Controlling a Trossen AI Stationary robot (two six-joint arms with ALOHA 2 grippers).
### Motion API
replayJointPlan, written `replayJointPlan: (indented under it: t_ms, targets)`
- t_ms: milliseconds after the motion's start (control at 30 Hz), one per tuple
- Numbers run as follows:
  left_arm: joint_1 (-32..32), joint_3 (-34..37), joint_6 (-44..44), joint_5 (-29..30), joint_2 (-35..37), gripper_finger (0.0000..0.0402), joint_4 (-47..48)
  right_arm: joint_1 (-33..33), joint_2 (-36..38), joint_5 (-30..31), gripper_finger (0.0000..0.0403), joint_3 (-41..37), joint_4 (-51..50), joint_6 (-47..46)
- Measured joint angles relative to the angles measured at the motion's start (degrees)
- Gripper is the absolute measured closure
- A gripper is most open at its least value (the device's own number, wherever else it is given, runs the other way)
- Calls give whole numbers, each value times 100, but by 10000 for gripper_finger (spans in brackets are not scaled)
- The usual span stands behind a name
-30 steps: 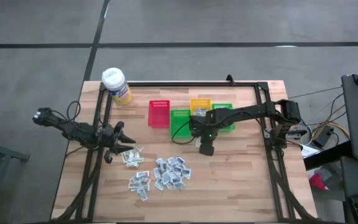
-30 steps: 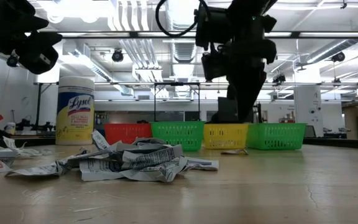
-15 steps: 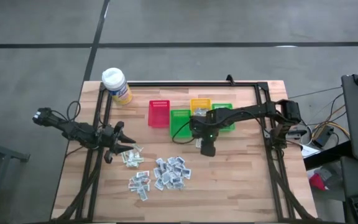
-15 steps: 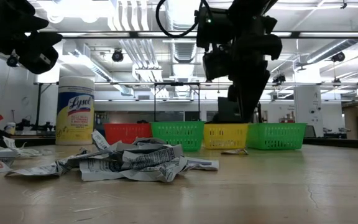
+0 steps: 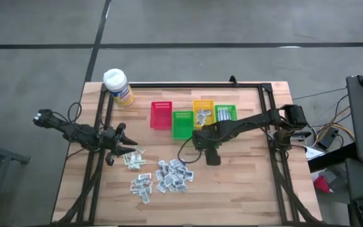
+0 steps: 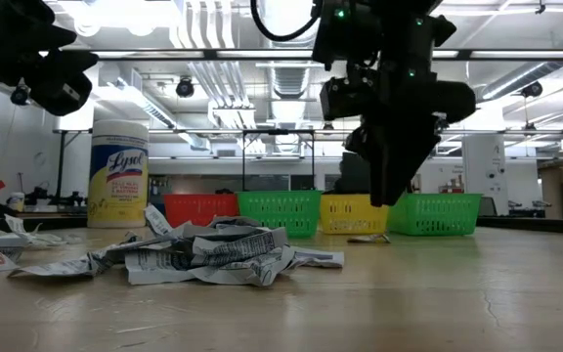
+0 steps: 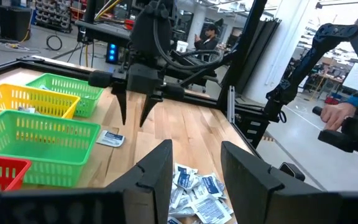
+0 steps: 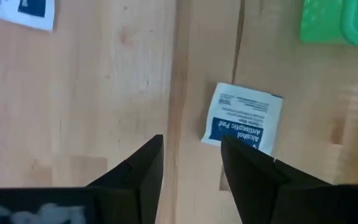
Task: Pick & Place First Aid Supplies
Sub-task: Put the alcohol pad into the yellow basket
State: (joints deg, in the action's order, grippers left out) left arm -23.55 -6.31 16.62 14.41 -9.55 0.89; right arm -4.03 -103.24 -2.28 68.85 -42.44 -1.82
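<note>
The first aid supplies lie as loose small packets in a heap (image 5: 171,174) near the table's middle, and the low view shows the heap (image 6: 208,252) too. More packets sit in the yellow bin (image 5: 203,111) and the right green bin (image 5: 226,114). My right gripper (image 8: 191,146) hangs open, fingers pointing down, just above a single alcohol-pad packet (image 8: 244,121) lying flat on the wood in front of the bins. The left wrist view also shows this gripper (image 7: 132,115). My left gripper (image 7: 196,152) stands open at the table's left, above packets (image 5: 134,161), with nothing between its fingers.
A red bin (image 5: 161,115) and a green bin (image 5: 183,125) stand left of the yellow one. A yellow wipes canister (image 5: 118,86) stands at the far left corner. Black frame rails (image 5: 276,148) run along the table's sides. A person's hand (image 7: 334,115) shows beyond the table.
My right gripper has moved only slightly toward the table's near edge, and still hangs over the bare wood in front of the bins. The packets on the table have stayed where they were.
</note>
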Motion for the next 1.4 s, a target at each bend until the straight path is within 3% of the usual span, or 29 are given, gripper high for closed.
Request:
replayJointPlan:
  t_ms: [533,833,1400]
  targets:
    - [0,0,-2,0,-2,271,0,-22,-266,296,255,-385,596,-457]
    - [2,0,0,0,-2,271,-2,-24,-451,884,247,-349,586,-556]
    - [1,0,-34,0,-2,271,2,-57,-675,1065,366,-328,592,-551]
